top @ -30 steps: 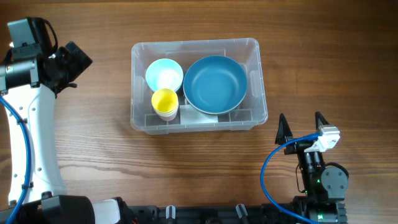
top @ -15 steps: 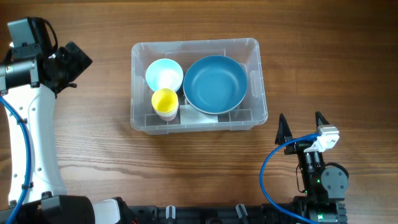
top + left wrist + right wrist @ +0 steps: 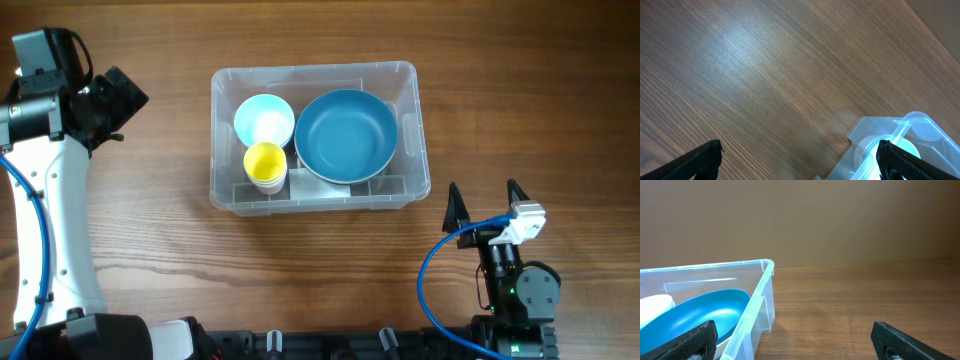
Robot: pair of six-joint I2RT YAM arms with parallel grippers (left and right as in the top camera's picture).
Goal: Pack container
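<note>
Finds the container (image 3: pixel 312 70) at the middle of the table (image 3: pixel 520 80), holding a blue bowl (image 3: pixel 346 135), a pale cup (image 3: pixel 264 120) and a yellow cup (image 3: pixel 265 163), long axis left-right, just ahead-left of the nearer right pincer (image 3: pixel 484 205), spread and empty, with the left pincer (image 3: pixel 800 162), likewise spread, farther off its left end

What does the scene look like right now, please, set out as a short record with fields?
container: clear bin, upright on the wooden table
in the bin, right: large blue bowl
in the bin, left: pale blue cup, with the yellow cup in front of it
left gripper: open, empty, to the left of the bin
right gripper: open, empty, near the front right of the bin, not touching it
loose items outside the bin: none visible
</note>
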